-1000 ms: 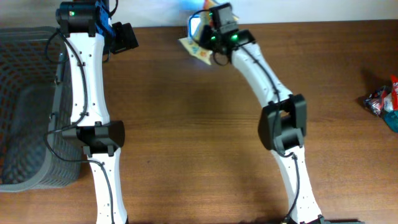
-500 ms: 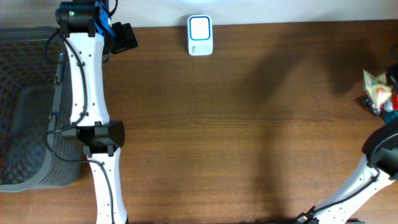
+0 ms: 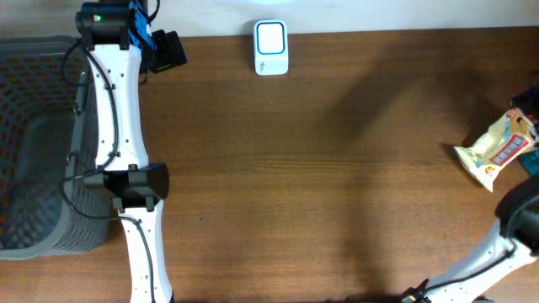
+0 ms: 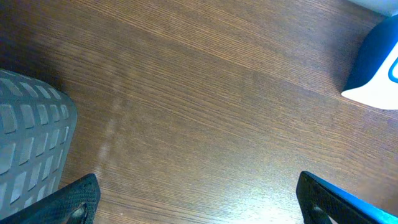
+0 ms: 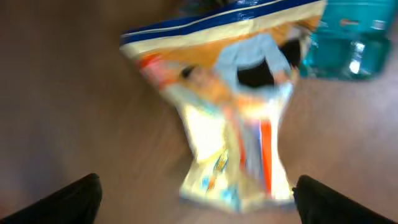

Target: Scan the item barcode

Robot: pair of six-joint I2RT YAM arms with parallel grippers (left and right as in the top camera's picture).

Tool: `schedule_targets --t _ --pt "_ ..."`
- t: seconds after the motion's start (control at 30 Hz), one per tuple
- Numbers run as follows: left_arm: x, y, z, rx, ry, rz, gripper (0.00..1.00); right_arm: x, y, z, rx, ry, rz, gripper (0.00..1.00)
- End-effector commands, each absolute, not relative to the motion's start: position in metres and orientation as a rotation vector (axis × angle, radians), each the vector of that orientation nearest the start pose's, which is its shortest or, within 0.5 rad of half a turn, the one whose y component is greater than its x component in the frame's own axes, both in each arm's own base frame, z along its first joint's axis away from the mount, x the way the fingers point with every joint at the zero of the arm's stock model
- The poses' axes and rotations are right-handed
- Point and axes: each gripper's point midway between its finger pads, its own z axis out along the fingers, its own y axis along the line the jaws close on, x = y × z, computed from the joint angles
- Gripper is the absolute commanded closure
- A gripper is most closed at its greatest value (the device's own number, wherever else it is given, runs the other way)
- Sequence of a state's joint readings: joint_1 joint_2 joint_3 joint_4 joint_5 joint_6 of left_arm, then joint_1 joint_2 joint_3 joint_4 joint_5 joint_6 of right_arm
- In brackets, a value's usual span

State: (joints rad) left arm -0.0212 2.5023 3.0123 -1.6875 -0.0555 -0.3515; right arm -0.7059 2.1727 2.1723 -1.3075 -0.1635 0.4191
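Overhead view: yellow crinkly plastic snack packet (image 3: 495,150) lies well right of the white-and-blue tabletop scanner (image 3: 270,48). Judged light, soft, slippery; best pinched at a sealed end. Both the right gripper (image 5: 196,190) and left gripper (image 4: 198,190) are spread wide, empty.

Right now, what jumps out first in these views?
The yellow snack packet at the far right of the table, blurred in the right wrist view and lying beside a teal package. Next come the white-and-blue scanner at the top centre edge and the grey basket on the left.
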Motion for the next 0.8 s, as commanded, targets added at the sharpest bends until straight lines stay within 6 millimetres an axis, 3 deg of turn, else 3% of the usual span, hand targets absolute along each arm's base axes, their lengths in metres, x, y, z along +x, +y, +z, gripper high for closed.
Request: schedule_targets --t 0.0,0.1,0.13,0.2,0.27,0.33,0.37,0.47,0.57,0.7,0.77 --pt "0.510 -0.002 0.216 -0.454 2.710 -0.034 0.01 0.352 -0.255 0.280 1.349 2.262 0.151 0.01" --pt "0.510 -0.002 0.216 -0.454 2.710 -0.034 0.01 0.303 -0.204 0.340 1.210 2.267 0.117 0.02" --pt "0.510 -0.002 0.216 -0.454 2.711 -0.034 0.01 0.296 -0.193 0.349 1.171 2.270 0.111 0.01" --pt "0.510 -0.002 0.216 -0.454 2.710 -0.034 0.01 0.270 -0.141 0.383 1.013 2.250 0.118 0.01" --pt "0.510 -0.002 0.216 -0.454 2.711 -0.034 0.01 0.252 -0.097 0.400 0.865 2.232 0.146 0.02" --pt "0.510 -0.002 0.216 -0.454 2.710 -0.034 0.01 0.231 -0.060 0.399 0.736 2.244 0.186 0.01" --pt "0.510 -0.002 0.216 -0.454 2.710 -0.034 0.01 0.220 -0.046 0.392 0.692 2.261 0.195 0.02" --pt "0.510 -0.002 0.216 -0.454 2.710 -0.034 0.01 0.173 -0.021 0.328 0.651 2.394 0.192 0.02" --pt "0.510 -0.002 0.216 -0.454 2.711 -0.034 0.01 0.141 0.000 0.267 0.681 2.547 0.294 0.02" --pt "0.510 -0.002 0.216 -0.454 2.711 -0.034 0.01 0.126 0.004 0.208 0.760 2.731 0.304 0.02" --pt "0.510 -0.002 0.216 -0.454 2.710 -0.034 0.01 0.124 -0.001 0.197 0.785 2.777 0.267 0.02"
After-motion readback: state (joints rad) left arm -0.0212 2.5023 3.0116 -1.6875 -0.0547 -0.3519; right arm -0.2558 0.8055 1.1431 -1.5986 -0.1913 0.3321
